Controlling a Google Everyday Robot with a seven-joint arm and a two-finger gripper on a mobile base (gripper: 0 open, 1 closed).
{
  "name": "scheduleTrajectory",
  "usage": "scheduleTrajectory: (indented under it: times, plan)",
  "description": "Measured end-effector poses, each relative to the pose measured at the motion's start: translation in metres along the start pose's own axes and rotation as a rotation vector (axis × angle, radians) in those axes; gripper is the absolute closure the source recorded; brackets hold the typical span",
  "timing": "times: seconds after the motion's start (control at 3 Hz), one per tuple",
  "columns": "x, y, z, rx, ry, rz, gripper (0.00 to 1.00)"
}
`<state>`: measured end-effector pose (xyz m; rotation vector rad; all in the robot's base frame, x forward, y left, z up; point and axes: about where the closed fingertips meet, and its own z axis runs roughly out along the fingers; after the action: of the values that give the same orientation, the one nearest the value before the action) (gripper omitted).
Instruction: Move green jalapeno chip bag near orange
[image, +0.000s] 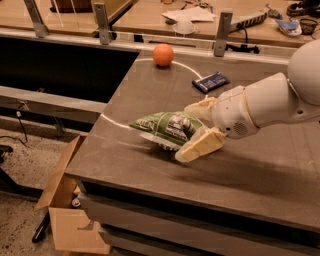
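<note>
Grey-brown tabletop (260, 190), broad and flat, bearing all of it. Reaching in from the right, low across that surface: white robot arm (270, 102), probably angled so as to take the bag side-on. Lying crumpled on its side near the table's front-left edge: green jalapeno chip bag (165, 127), well apart from its goal. Set at the bag's right end: gripper (183, 133), tan fingers (202, 144) spread wide, one behind the bag and one in front, the bag's end between them. Touching or nearly so, with no firm pinch evident. Farther back, flat dark blue packet (210, 81). Smallest, at the far edge: orange (163, 54).
</note>
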<state>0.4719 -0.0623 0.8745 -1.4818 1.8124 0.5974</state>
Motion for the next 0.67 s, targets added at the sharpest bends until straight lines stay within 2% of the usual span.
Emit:
scheduleTrajectory:
  times: [0.33,0.67]
  plan:
    - [-0.008,-0.007,0.007,-0.018,-0.015,-0.02,0.57]
    - [-0.021,-0.021,0.003,0.021,-0.055,-0.021,0.81]
